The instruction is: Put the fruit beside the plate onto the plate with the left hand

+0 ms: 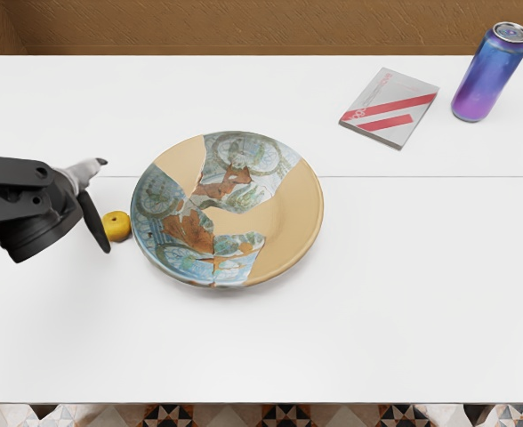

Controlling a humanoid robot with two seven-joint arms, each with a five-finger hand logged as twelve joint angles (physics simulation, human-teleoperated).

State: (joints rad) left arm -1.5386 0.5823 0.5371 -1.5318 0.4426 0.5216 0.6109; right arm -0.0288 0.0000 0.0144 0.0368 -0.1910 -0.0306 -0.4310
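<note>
A small yellow-orange fruit (116, 225) lies on the white table just off the left rim of a round tan plate (297, 209) with a blue and orange pattern. My left hand (91, 200) comes in from the left edge and sits right beside the fruit, on its left. Its fingers (92, 221) are spread: one dark finger points down just left of the fruit, a pale one points right above it. Nothing is held. The right arm does not show.
A grey booklet (389, 108) with red stripes lies at the back right. A purple-blue can (490, 73) stands upright further right, near the table's far edge. The table's front edge (261, 402) runs along the bottom.
</note>
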